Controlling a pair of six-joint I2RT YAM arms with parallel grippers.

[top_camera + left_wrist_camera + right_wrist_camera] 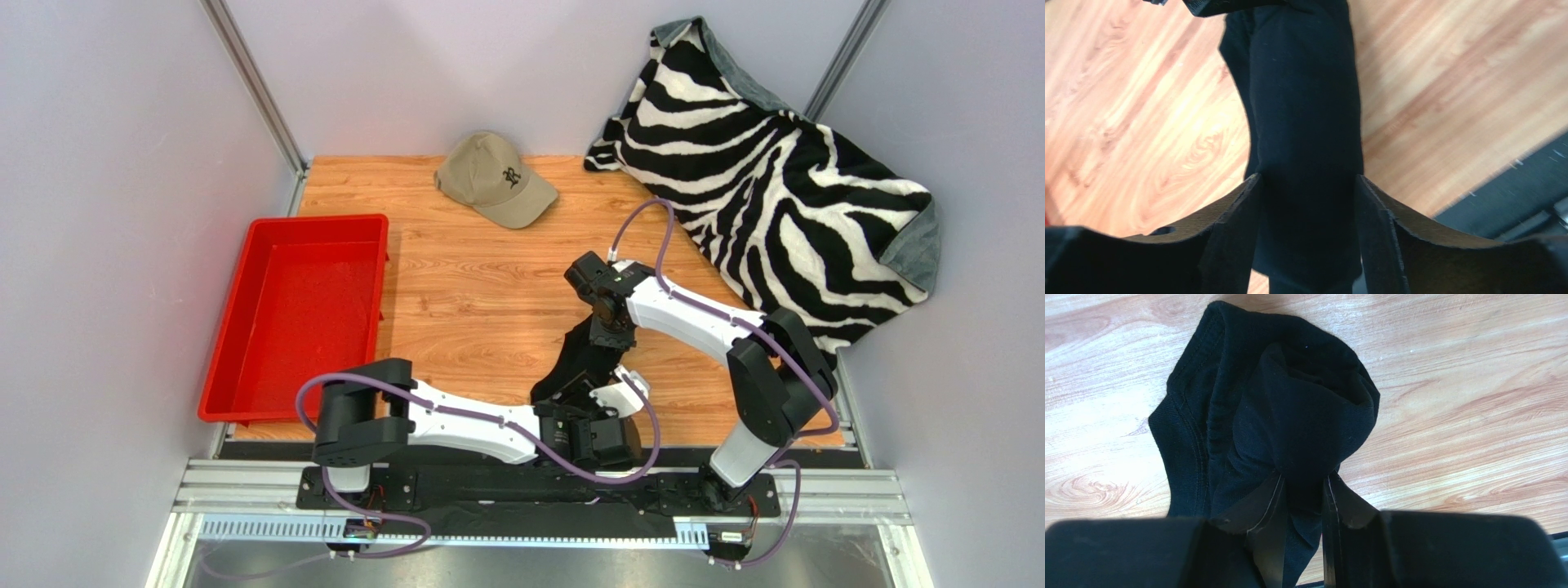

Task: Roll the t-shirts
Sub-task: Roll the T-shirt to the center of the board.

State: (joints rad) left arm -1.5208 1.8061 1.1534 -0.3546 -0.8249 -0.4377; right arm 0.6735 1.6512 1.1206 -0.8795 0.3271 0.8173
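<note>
Black t-shirt [1303,404], seemingly soft and limp: left hand [1308,184] is closing around its rolled bulk, right hand [1303,484] pinches one end.

Left arm [460,425] laid low, reached rightward along near edge; left gripper [1309,184] still wide, closing around t-shirt [1303,92]. Right arm [705,321] bent back leftward, wrist pointed down; right gripper [1303,485] pinched narrow on same t-shirt.

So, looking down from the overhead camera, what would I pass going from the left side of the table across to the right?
red tray → tan cap → black t-shirt → zebra-striped blanket
</note>
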